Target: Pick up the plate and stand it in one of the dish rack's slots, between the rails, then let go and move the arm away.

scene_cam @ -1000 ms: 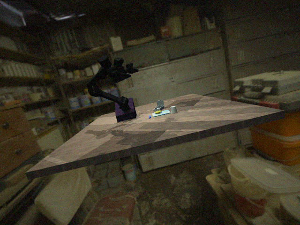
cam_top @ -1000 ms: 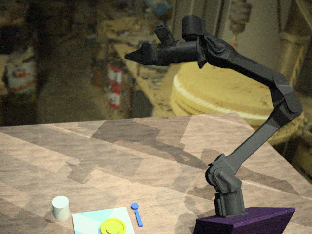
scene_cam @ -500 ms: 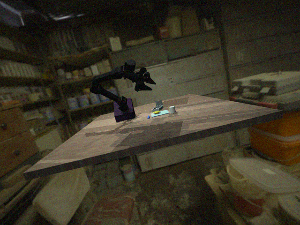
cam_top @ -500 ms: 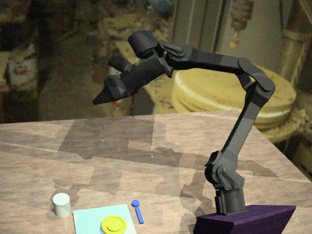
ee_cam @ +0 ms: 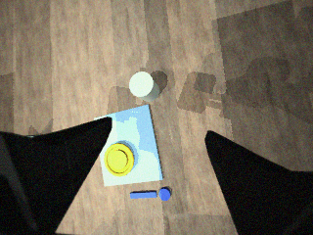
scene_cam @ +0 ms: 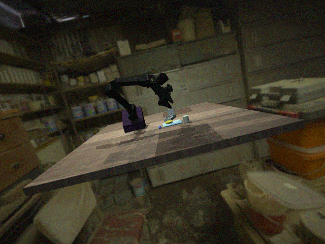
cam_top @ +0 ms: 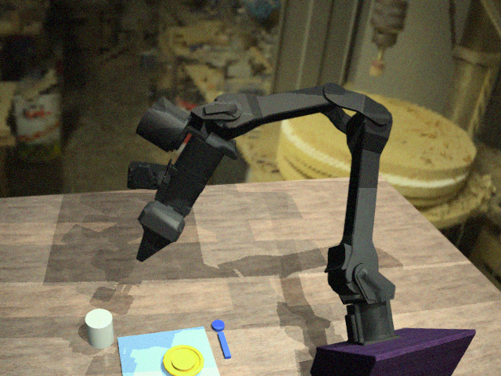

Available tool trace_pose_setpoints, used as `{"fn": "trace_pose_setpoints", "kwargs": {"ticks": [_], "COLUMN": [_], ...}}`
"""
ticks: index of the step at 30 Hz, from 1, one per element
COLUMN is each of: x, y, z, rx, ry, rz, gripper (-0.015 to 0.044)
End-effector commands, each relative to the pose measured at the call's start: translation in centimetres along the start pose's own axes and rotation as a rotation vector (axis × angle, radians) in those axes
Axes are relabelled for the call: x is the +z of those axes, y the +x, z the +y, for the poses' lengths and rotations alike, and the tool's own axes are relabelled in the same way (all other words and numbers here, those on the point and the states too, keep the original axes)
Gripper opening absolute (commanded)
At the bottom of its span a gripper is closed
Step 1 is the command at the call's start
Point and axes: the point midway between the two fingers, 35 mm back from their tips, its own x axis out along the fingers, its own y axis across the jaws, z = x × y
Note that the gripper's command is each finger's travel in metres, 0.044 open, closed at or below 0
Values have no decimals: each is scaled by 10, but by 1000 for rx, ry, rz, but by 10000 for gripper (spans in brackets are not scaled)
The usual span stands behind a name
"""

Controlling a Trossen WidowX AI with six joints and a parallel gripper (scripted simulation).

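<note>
The yellow plate (cam_top: pixel 183 360) (scene_cam: pixel 168 121) (ee_cam: pixel 118 160) lies flat on a light-blue mat (cam_top: pixel 137 344) (scene_cam: pixel 178 122) (ee_cam: pixel 139 122). The grey dish rack (scene_cam: pixel 171 113) stands behind the mat in the exterior view; it is out of view in the top view and in the wrist view. My gripper (cam_top: pixel 140 258) (scene_cam: pixel 171 104) (ee_cam: pixel 159 128) is open and empty, high above the table and pointing steeply down. In the wrist view the plate shows near the left finger, far below it.
A white cylinder (cam_top: pixel 99 328) (scene_cam: pixel 186 119) (ee_cam: pixel 143 85) stands upright beside the mat. A blue spoon-like thing (cam_top: pixel 223 345) (scene_cam: pixel 159 127) (ee_cam: pixel 144 194) lies at the mat's other side. The arm stands on a purple base block (cam_top: pixel 416 349) (scene_cam: pixel 133 126).
</note>
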Motion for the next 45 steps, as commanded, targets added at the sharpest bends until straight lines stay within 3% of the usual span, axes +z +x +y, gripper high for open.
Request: {"fn": "trace_pose_setpoints", "kwargs": {"ticks": [1,16,45], "x": [-24,-105,-121], "y": [23,69,102], "z": [23,79,75], "rx": [-25,-195,-203], "ry": [-75,-408,-424], "rz": [132,474,485], "gripper": [400,400,400]}}
